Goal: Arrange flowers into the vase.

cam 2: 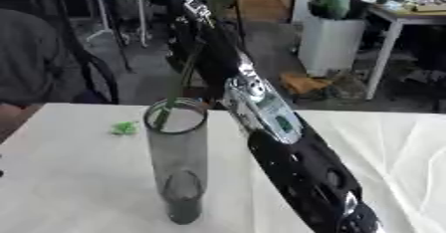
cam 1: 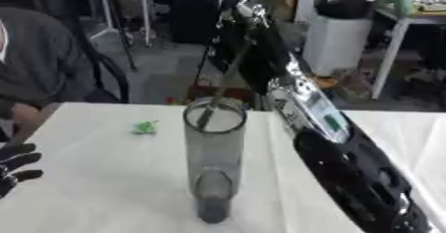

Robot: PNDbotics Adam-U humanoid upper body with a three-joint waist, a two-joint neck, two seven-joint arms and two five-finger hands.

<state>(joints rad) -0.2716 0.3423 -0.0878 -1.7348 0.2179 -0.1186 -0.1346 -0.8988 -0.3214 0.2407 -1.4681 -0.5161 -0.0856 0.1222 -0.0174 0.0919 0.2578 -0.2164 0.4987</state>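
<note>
Vase [cam 1: 213,162]: your tall, clear grey cylinder stands upright near the middle of the white table [cam 1: 96,187], mouth open toward you.
Left hand [cam 1: 13,170]: you have it at the left edge of the left eye view, low over the table, black fingers spread and relaxed, holding nothing, well apart from the vase.
Green scrap [cam 1: 146,127]: a small green bit lies on the cloth left of the vase rim, touching neither hand.
Stem [cam 1: 225,85]: a thin green stem slants down into the vase mouth; its lower end rests inside the rim, its top runs up to your right hand.
Right hand [cam 1: 248,15]: raised high above the vase, fingers curled round the stem's upper part.
Right arm [cam 2: 287,147]: black and silver, it crosses the frame from lower right, just beside the vase.
</note>
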